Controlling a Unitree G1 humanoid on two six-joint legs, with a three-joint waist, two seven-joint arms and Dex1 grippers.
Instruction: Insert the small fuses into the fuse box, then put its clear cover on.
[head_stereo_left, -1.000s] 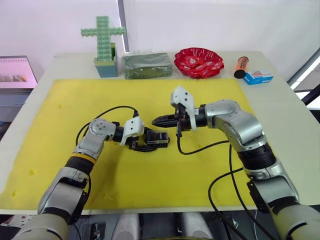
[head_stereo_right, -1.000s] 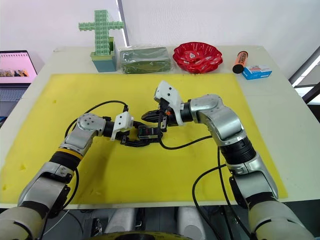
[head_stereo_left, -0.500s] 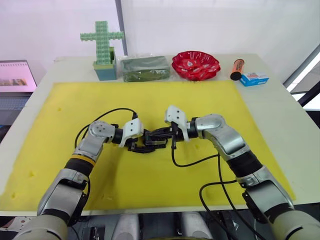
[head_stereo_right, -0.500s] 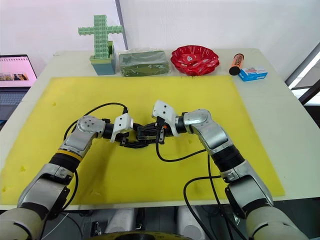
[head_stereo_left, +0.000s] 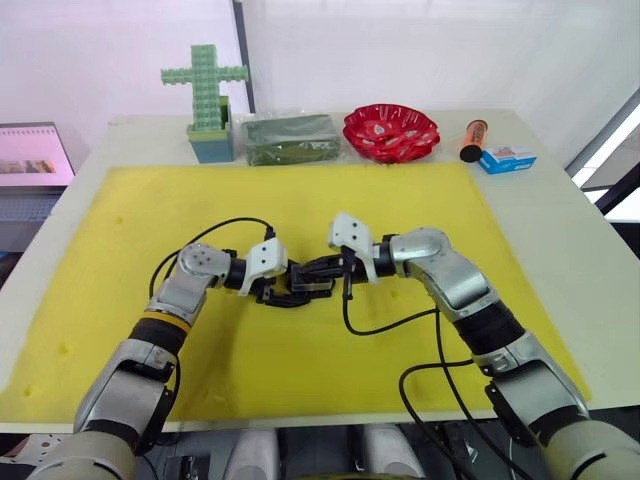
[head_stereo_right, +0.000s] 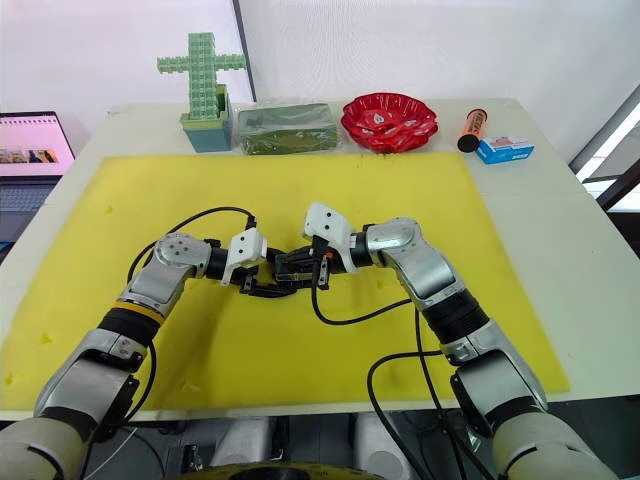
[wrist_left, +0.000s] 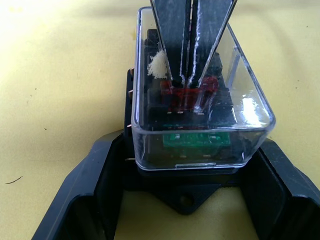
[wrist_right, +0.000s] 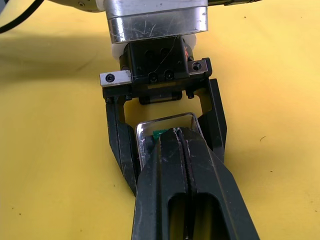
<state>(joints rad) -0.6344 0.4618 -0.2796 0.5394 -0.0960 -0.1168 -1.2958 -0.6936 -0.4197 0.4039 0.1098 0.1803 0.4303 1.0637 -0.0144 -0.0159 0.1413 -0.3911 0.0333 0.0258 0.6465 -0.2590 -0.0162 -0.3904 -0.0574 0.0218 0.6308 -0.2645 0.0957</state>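
Since a second earlier, the right gripper (head_stereo_left: 312, 271) had dropped from above the mat to meet the left gripper (head_stereo_left: 300, 294) at mid-frame; over the last half second nothing shifted. The yellow mat (head_stereo_left: 120, 260) filled the centre of the head views. At its middle, the left gripper's fingers (wrist_left: 95, 185) clamped the fuse box (wrist_left: 186, 198) by its sides. The clear cover (wrist_left: 250, 107) sat on top of the box, and the right gripper's fingers (wrist_left: 172, 35), pressed together, rested their tips on the cover's top. Under the cover showed a red fuse (wrist_left: 172, 92) and a green fuse (wrist_left: 197, 140) seated in the box.
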